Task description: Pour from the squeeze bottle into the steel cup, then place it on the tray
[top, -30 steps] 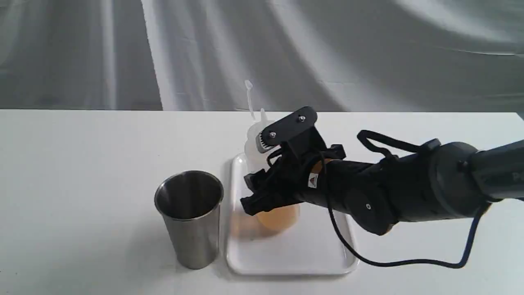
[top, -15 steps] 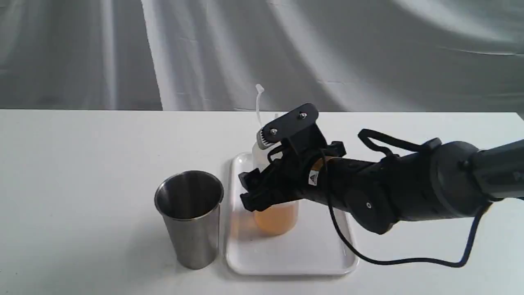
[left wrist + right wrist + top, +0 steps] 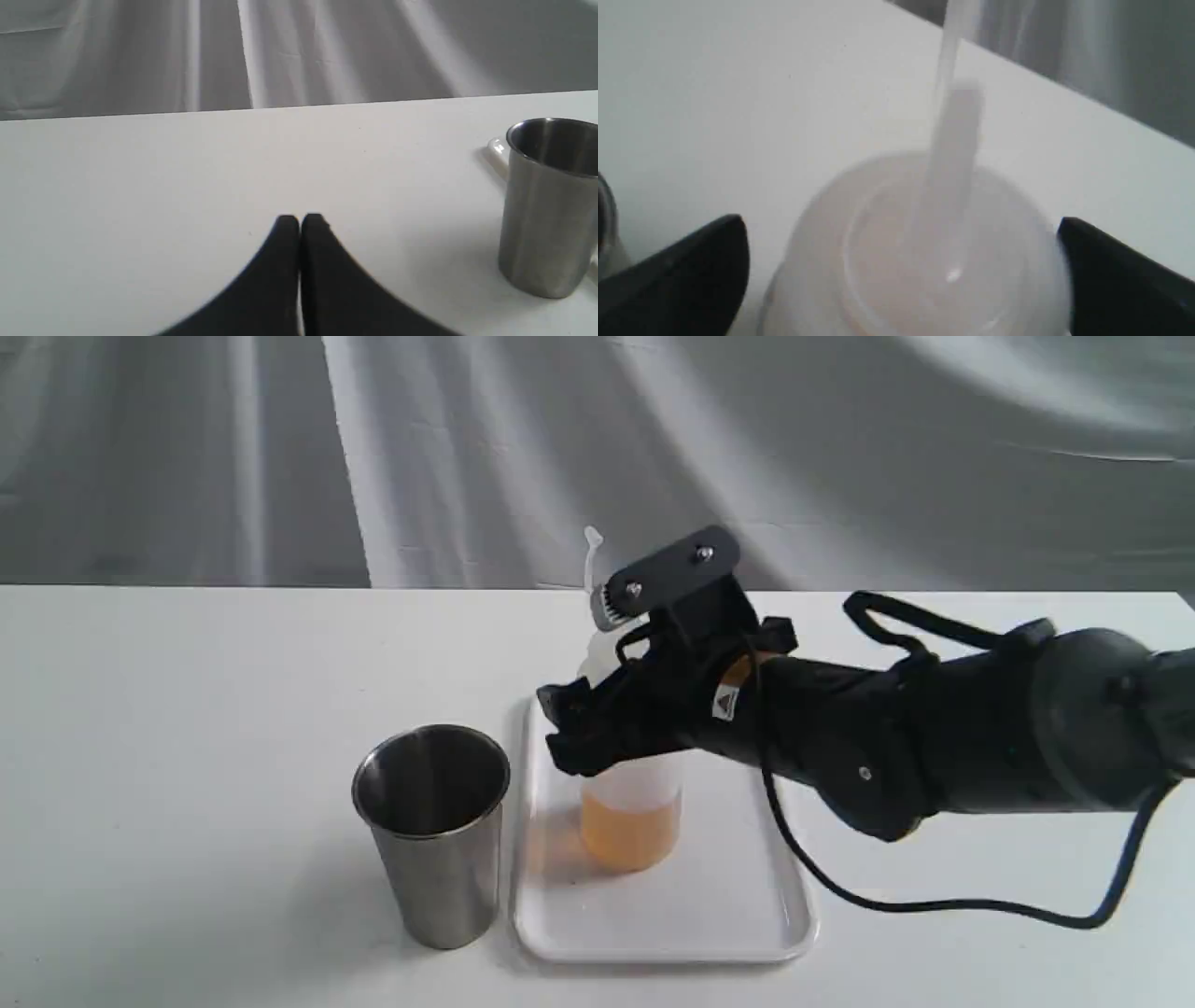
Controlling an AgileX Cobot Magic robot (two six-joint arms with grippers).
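The squeeze bottle (image 3: 630, 807) stands upright on the tray (image 3: 738, 919), in the tray's left half as the exterior view shows it, with its base on the tray floor. Amber-orange liquid (image 3: 630, 835) fills the lower part of the bottle; the wall above it is pale and translucent. The cap strap (image 3: 590, 555) rises above the top of the bottle. The right pincer (image 3: 568, 733) sits at the upper body of the bottle, reaching in from the right side of the bench (image 3: 187, 709). State of the right pincer: spread. In the right wrist view its two black fingers (image 3: 691, 270) flank the bottle shoulder. A strip of bench shows between one finger and the bottle wall. The other finger lies at the bottle's edge, and blur prevents telling whether it makes contact. The steel cup (image 3: 434, 835) stands upright on the bench, just beside the left rim of the tray and not on it; its interior is dark. State of the left pincer (image 3: 299, 223): pressed together, tips meeting. It is over the bench, apart from the cup, which appears at the edge of the left wrist view. A black cable (image 3: 934, 903) from the right arm droops to the bench on the right of the tray.
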